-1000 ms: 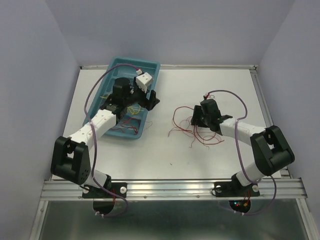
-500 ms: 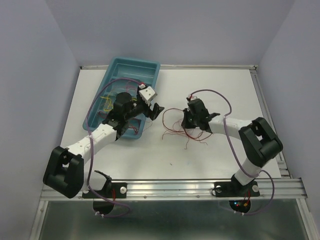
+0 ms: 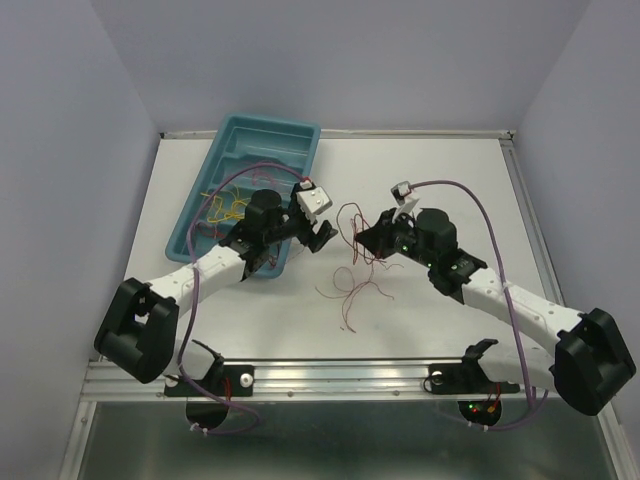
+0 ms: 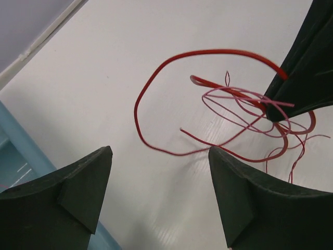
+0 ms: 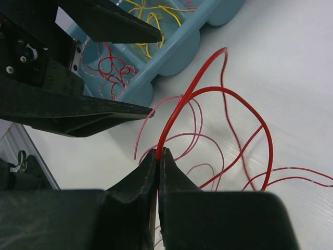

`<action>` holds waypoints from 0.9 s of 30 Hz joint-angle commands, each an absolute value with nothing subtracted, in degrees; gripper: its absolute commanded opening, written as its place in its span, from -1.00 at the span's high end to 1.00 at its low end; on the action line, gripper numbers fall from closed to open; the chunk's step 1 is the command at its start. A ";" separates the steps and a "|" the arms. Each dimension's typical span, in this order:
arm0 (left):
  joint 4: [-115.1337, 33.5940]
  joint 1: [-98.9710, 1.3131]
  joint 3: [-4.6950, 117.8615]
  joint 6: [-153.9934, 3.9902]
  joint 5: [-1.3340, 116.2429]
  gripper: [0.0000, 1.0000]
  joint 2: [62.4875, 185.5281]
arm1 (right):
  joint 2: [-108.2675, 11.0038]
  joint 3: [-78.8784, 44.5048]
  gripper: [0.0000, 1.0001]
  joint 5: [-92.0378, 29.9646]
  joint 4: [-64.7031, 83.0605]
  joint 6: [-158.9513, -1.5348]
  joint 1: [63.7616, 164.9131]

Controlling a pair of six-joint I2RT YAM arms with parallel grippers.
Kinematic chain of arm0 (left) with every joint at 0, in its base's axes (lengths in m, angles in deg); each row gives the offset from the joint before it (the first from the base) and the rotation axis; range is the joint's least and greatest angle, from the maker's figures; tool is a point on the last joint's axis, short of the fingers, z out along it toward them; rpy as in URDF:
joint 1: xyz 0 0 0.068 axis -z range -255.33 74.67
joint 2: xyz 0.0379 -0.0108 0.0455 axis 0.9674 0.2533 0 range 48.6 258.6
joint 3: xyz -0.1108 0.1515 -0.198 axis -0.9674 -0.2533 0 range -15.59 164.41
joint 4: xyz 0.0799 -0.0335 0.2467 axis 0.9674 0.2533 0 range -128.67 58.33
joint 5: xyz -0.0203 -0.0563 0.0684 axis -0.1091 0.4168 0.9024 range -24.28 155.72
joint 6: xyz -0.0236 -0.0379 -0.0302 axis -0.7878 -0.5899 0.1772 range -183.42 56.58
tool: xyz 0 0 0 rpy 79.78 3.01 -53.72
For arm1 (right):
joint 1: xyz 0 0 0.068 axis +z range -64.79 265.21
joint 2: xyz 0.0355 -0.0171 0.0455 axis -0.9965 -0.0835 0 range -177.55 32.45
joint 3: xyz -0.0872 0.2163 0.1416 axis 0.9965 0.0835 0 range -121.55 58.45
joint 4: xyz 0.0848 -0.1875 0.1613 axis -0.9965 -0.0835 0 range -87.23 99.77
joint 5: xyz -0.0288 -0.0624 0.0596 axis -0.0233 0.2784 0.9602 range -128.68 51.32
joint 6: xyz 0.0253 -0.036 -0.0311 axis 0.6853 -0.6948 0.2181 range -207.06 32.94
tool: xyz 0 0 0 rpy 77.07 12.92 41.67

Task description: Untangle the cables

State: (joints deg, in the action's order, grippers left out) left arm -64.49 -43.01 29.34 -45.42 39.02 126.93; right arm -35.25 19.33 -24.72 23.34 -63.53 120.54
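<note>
The cables are thin red strands (image 3: 350,262) held up off the white table between the two arms. My right gripper (image 3: 364,239) is shut on one thicker red cable (image 5: 179,112), which arches up out of its tips (image 5: 158,151). Finer pink-red strands trail under it. My left gripper (image 3: 322,236) hovers just left of the tangle. It is open (image 4: 160,151) and holds nothing. A red loop (image 4: 156,78) lies beyond its fingertips. More red cables (image 5: 112,70) and yellow cables (image 3: 226,206) lie in the teal tray (image 3: 262,135).
The teal tray stands at the back left, and its rim (image 5: 177,47) is close to both grippers. The left gripper's black fingers (image 5: 104,112) point at the right gripper from a short way off. Purple cords run along both arms.
The right gripper has shut on a red cable and carried the tangle up and to the left. The left gripper has moved right toward the tangle, still open.
</note>
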 commanded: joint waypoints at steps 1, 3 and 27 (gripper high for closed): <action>-65.04 -42.81 31.96 -43.91 36.20 -0.71 126.56 | -33.65 21.88 0.99 -25.49 29.28 -63.86 120.37; -64.34 -42.81 32.14 -44.00 33.65 -0.71 126.38 | -33.64 21.97 0.99 -25.32 29.63 -63.68 120.37; -72.41 -42.20 25.28 -40.49 28.63 -0.60 121.37 | -36.02 21.80 0.99 -12.93 34.12 -62.45 120.54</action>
State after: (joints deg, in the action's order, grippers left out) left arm -67.83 -42.88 26.11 -42.17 30.14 122.66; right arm -36.02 21.08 -17.12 28.71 -62.83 120.50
